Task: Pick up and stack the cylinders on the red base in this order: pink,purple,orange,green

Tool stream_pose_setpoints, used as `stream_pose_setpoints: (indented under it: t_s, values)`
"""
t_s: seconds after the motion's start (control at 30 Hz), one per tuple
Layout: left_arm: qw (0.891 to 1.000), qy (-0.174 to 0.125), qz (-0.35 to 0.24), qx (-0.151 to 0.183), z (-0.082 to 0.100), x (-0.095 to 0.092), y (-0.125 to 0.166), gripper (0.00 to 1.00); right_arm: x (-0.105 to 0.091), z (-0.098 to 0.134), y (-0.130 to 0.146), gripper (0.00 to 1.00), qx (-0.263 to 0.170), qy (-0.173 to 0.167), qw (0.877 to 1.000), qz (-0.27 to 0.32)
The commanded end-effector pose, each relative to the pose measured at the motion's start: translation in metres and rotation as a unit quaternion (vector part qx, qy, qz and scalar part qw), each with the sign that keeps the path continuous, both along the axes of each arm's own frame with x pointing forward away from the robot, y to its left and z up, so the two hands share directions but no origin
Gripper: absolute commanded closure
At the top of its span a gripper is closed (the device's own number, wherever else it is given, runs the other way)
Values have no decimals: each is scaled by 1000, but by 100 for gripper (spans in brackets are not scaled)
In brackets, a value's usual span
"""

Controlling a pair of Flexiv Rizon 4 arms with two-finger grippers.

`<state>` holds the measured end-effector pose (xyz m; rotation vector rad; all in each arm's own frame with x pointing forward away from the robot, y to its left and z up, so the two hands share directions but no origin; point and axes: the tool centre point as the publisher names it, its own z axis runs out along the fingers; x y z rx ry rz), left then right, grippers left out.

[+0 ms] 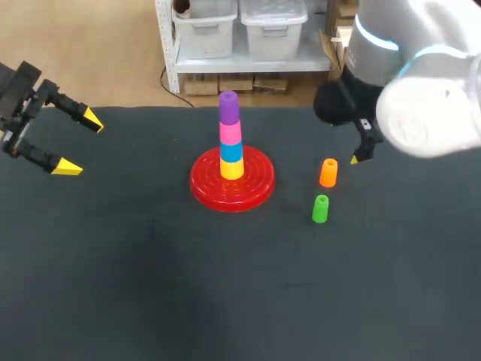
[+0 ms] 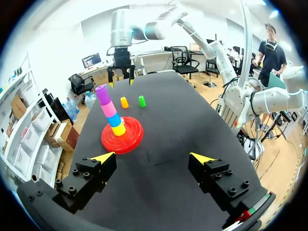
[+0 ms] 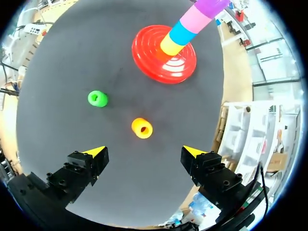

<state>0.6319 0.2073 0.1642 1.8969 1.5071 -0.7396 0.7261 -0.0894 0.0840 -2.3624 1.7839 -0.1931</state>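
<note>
A red base (image 1: 257, 188) stands mid-table with a stack on its peg: yellow (image 1: 231, 168), blue (image 1: 231, 151), pink (image 1: 231, 132), and purple (image 1: 228, 107) on top. To its right an orange cylinder (image 1: 328, 172) and a green cylinder (image 1: 320, 208) stand upright on the cloth. My right gripper (image 3: 144, 151) hovers open above them, with the orange cylinder (image 3: 142, 128) just ahead of its fingers and the green cylinder (image 3: 97, 98) further off to one side. My left gripper (image 1: 80, 143) hangs open and empty at the far left, well away from the base (image 2: 130, 140).
The table is covered in dark cloth (image 1: 225, 286), with wide free room in front of the base and to its left. My right arm's bulky wrist (image 1: 421, 105) hangs over the table's back right corner.
</note>
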Motion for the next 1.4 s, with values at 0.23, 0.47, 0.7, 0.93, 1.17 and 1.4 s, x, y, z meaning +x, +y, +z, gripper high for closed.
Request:
stream_pose_setpoints:
  t_s: [0.23,0.47,0.7,0.93,1.17,1.4]
  values:
    - [1000,-1,0,0,-1,0,1,0,9,-34,9,0,3,62,998,19]
    - [1000,-1,0,0,-1,0,1,0,14,-39,15,0,-7,85,996,39]
    - [1000,-1,0,0,-1,0,1,0,16,-49,22,46,-15,101,994,49]
    - [1000,-1,0,0,-1,0,1,0,15,-57,23,54,-20,109,993,50]
    - [1000,-1,0,0,-1,0,1,0,9,-64,20,54,-21,119,992,47]
    - [1000,-1,0,0,-1,0,1,0,10,-60,18,100,-26,116,992,39]
